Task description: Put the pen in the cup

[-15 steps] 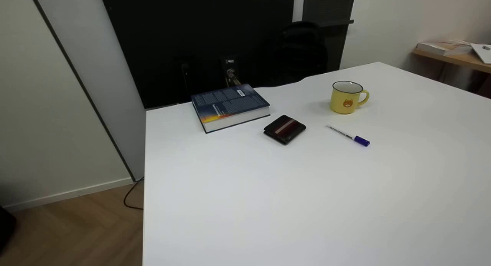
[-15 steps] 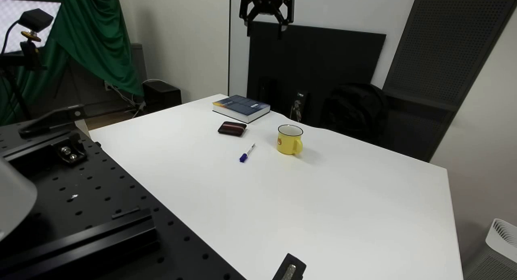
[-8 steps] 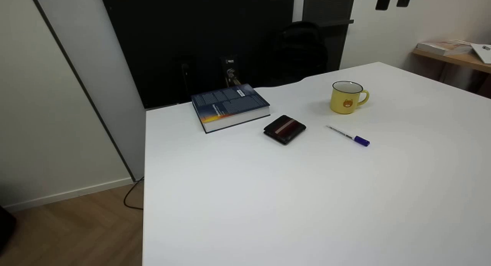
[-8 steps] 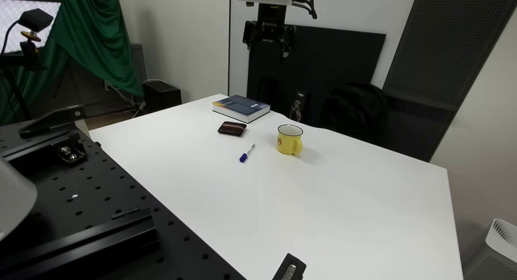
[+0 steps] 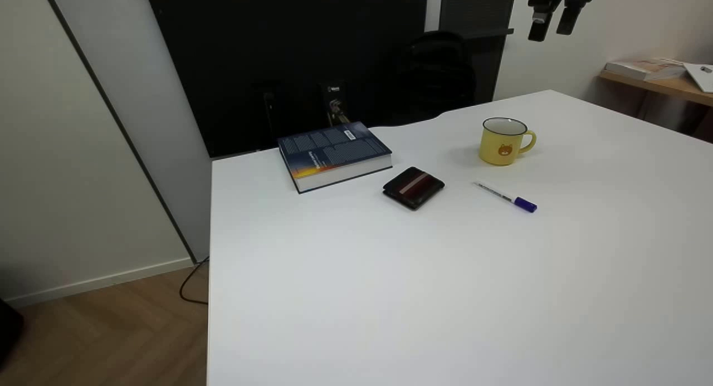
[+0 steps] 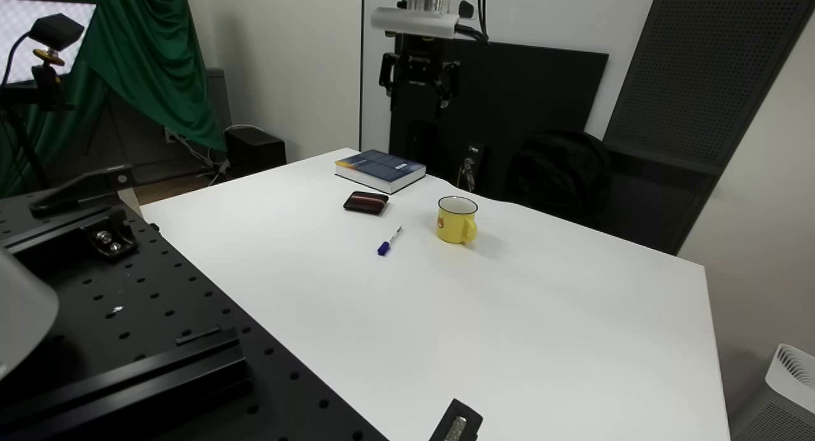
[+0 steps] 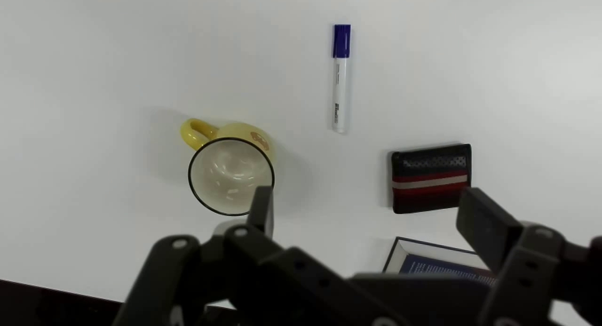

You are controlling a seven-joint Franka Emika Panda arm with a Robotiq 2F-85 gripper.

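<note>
The pen, with a blue cap and white barrel, lies flat on the table in both exterior views (image 5: pixel 505 196) (image 6: pixel 389 241) and in the wrist view (image 7: pixel 341 79). The cup, a yellow mug with a dark rim and a bear mark, stands upright beside the pen in both exterior views (image 5: pixel 496 146) (image 6: pixel 453 228). The wrist view looks into the cup (image 7: pixel 225 170), and nothing shows inside it. My gripper is high above the table in both exterior views (image 5: pixel 553 28) (image 6: pixel 418 100). In the wrist view my gripper (image 7: pixel 364 199) is wide open with nothing between its fingers.
A dark striped wallet (image 5: pixel 413 188) (image 7: pixel 430 180) lies near the pen on the white table (image 5: pixel 390 291). A thick blue book (image 5: pixel 334 152) (image 6: pixel 381 167) lies at the table's edge beyond the wallet. A black perforated mounting plate (image 6: pixel 159 301) borders the table.
My gripper has come down from higher up and entered the top of an exterior view, shifting slightly left there. The pen, cup, wallet and book have not moved.
</note>
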